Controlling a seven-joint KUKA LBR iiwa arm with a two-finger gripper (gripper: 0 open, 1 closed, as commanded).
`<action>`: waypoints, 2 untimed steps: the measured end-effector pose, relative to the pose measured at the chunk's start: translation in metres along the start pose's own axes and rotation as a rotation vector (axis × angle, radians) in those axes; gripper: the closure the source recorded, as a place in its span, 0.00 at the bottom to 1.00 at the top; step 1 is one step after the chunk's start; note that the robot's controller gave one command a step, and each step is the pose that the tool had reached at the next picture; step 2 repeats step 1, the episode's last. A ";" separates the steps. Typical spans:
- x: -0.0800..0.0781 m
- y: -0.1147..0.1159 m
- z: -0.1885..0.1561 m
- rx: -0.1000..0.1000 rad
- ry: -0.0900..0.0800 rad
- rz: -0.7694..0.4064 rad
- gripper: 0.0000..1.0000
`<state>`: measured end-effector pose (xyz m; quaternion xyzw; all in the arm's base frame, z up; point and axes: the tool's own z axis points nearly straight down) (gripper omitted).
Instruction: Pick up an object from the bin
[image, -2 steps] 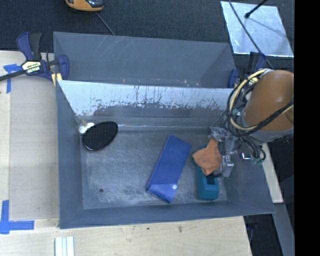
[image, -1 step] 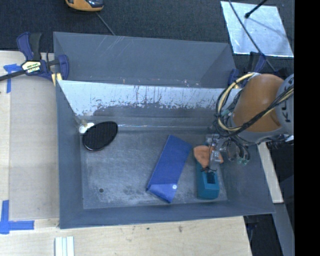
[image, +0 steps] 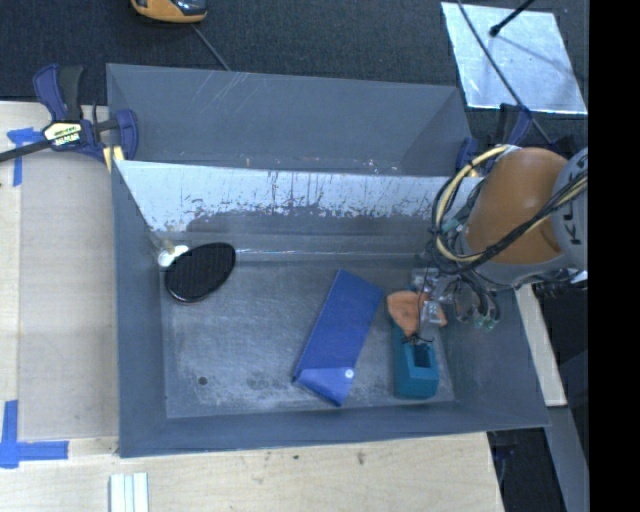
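At the left of the grey bin (image: 140, 330), near the back wall, a black oval brush (image: 198, 270) is seen lying flat, well apart from everything else. In the middle of the floor a blue flat box (image: 340, 337) is laid slantwise, its lower end near the front wall. Just right of it an orange lump (image: 403, 308) is found, and below that a teal block (image: 415, 372) is set by the front right corner. The gripper (image: 428, 335) is lowered over the block's upper end, just beside the lump. Whether it is spread or pressed together cannot be told. The arm's orange cover (image: 515, 205) is seen above the right wall.
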<state>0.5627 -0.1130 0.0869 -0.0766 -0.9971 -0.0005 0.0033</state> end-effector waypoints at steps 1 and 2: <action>0.039 -0.039 -0.184 0.002 -0.019 0.017 1.00; 0.039 -0.039 -0.184 0.002 -0.019 0.017 1.00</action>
